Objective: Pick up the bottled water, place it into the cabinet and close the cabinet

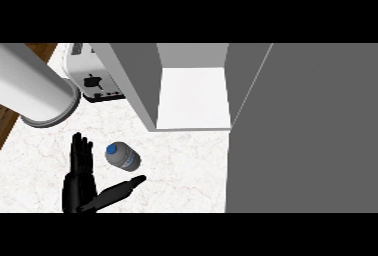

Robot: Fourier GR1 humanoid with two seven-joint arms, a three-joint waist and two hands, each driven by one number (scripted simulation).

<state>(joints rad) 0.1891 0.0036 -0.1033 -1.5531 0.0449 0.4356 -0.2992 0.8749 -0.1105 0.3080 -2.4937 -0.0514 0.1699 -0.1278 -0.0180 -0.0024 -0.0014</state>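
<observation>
Head view.
A: Biggest thing?
B: The cabinet (193,97), door open, on the counter (184,170).
A: Hand?
B: Left hand (78,192) spread, fingers straight.
A: Bottle (123,157)?
B: On the counter just beside that hand, between its fingers and thumb. Its blue cap points upper-left and its base lower-right.

Clear bottled water (122,156), blue cap, standing outside, near open white-shelved cabinet (193,97).
</observation>
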